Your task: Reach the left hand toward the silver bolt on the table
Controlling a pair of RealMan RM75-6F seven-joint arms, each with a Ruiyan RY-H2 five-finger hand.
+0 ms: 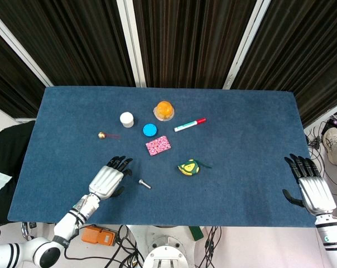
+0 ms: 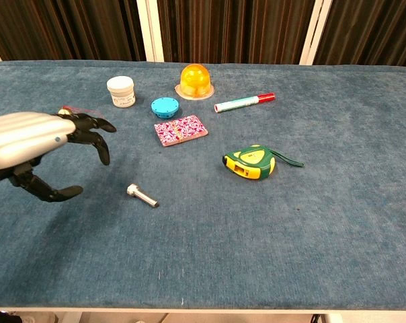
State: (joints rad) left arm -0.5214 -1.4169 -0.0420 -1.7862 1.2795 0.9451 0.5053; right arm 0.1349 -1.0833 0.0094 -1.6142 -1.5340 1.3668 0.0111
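While spread over the dark blue cloth-covered table (image 1: pixel 246 139), items as follows. Short silver metal bolt (image 1: pixel 144 183) lying flat near the front edge, left of centre, head toward the left in the chest view (image 2: pixel 142 196). Left hand (image 1: pixel 108 178), silver-backed with black fingers, hovering just left of the bolt, apart from it; fingers spread and curved, thumb set below, holding nothing (image 2: pixel 35 151). Right hand (image 1: pixel 309 187) at the far right front corner of the table, fingers straight and apart, holding nothing; seen in the head view only.

Further back: white round lidded jar (image 2: pixel 120 91); blue round disc-shaped cap (image 2: pixel 164 106) just right of it; orange dome-shaped object (image 2: pixel 195 79) behind the cap; pink patterned rectangular pouch (image 2: pixel 181 129) in front of the cap; white marker with red cap (image 2: pixel 244 102); yellow and green tape measure (image 2: pixel 251 161) well right of the bolt; small brass ball (image 1: pixel 101 135) with red cord, partly hidden behind the left hand in the chest view.
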